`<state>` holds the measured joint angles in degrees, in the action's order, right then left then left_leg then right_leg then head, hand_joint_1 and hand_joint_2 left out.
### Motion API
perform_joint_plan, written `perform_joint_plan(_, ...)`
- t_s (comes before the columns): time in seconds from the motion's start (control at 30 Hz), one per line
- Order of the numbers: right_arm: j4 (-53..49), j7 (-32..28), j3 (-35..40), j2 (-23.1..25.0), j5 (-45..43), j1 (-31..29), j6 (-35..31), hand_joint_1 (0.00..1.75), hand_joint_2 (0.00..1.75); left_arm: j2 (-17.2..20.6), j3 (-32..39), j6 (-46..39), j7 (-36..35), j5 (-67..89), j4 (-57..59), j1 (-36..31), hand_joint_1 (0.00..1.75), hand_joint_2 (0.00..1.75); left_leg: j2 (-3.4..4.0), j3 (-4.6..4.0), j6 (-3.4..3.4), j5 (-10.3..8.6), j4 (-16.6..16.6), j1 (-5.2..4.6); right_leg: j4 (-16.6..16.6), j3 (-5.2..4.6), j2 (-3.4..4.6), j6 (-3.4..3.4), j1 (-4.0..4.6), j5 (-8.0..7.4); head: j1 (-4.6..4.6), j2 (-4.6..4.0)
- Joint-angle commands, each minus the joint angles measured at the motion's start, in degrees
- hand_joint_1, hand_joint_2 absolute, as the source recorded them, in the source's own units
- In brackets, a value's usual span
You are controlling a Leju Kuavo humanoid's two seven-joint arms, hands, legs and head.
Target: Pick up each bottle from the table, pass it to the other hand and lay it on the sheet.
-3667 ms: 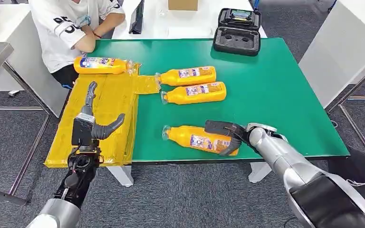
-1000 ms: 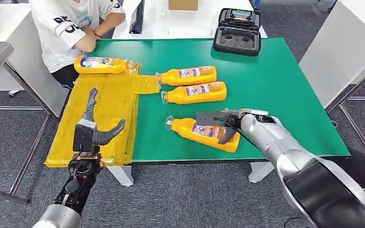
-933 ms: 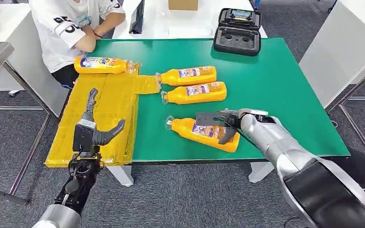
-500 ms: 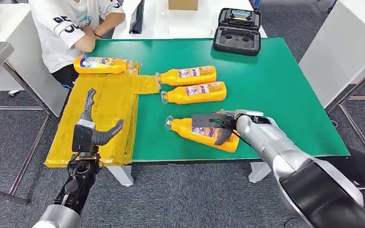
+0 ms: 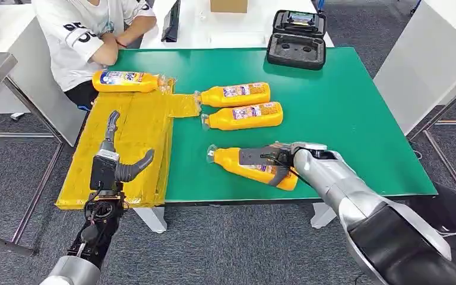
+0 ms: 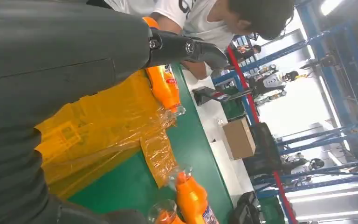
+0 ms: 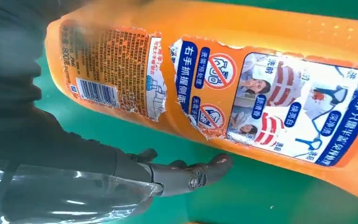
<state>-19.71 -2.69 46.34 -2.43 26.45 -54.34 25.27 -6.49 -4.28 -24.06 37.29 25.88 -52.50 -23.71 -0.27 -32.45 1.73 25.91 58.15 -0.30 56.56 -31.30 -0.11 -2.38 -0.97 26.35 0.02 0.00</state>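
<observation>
Slippage is my main worry: my right robot hand [image 5: 271,161] lies over the nearest bottle [image 5: 250,167], fingers draped across its label and thumb over its near side, but I cannot tell whether the grip has closed firmly, and this smooth, rounded body on the green surface [image 5: 344,107] could roll or twist out as I lift. My left robot hand [image 5: 114,160] hangs spread and empty above the yellow sheet [image 5: 136,127], well to the left. Two more bottles [image 5: 243,105] lie just beyond my right fingers; another bottle [image 5: 126,81] rests on the sheet's far edge beside a seated person [image 5: 89,32].
</observation>
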Motion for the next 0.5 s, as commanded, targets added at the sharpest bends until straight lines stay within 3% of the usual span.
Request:
perform_joint_plan(0.03, 3.1, 1.6, 2.3, 0.3, 0.6, -2.1, 0.5, 0.00, 1.75, 0.2, 1.1, 0.4, -0.3, 0.1, 3.5, -1.5, 0.00, 1.75, 0.04, -0.09, -0.11, -0.03, 0.0, 0.06, 0.0, -0.09, 0.02, 0.11, 0.07, -0.04, 0.00, 0.00)
perform_joint_plan(0.5, 3.4, 3.7, 3.5, 0.5, 2.3, -2.8, 0.1, 0.00, 1.75, 0.1, 1.4, 0.3, -0.4, -0.1, 3.0, -0.4, 0.00, 1.75, 0.05, -0.08, -0.08, -0.01, 0.0, 0.02, 0.0, -0.10, 0.04, 0.07, 0.02, -0.02, 0.00, 0.00)
